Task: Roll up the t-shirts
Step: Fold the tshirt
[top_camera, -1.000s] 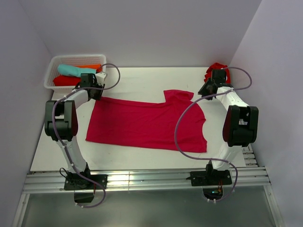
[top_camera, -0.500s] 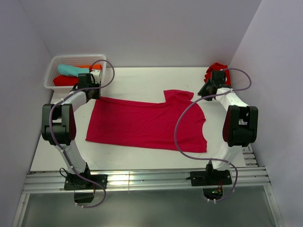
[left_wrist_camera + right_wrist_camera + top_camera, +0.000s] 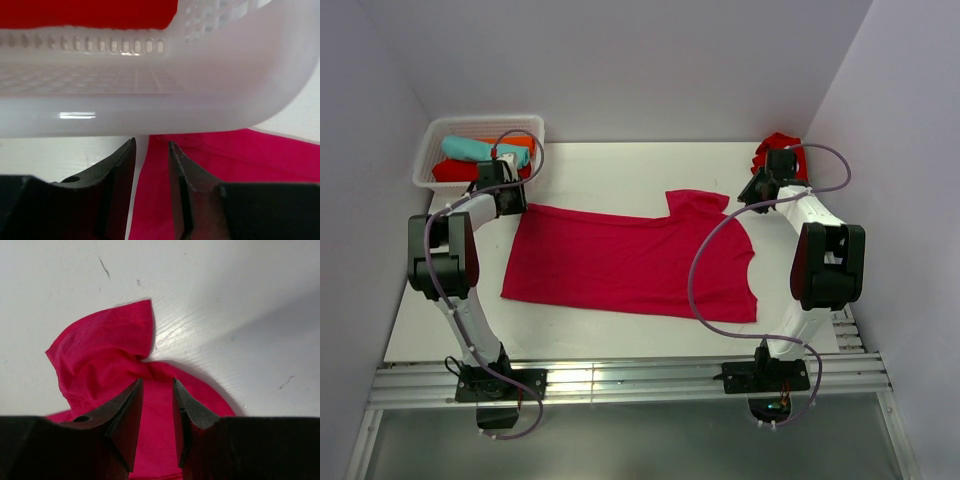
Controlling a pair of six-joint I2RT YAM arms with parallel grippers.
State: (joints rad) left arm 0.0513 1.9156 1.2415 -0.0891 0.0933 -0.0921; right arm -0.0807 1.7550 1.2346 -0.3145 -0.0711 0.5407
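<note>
In the middle of the table [image 3: 620, 175] the crimson t-shirt [image 3: 630, 262] lies spread flat, neck toward the right arm and hem toward the left, not yet rolled. Its far sleeve [image 3: 100, 345] is bunched and folded back on itself. The right gripper [image 3: 157, 382] hangs just over that sleeve, jaws narrowly parted with nothing between them. The left gripper [image 3: 151, 145] sits at the far hem corner, also slightly parted and empty, its tips just beside the wall of the white basket [image 3: 150, 107] that holds other shirts. From here, a sideways move of the left arm could bump or shove the basket. Such a narrow gap might also slide over the cloth rather than catch it. If the sleeve is left bunched, the roll would likely come out lumpy and crooked.
</note>
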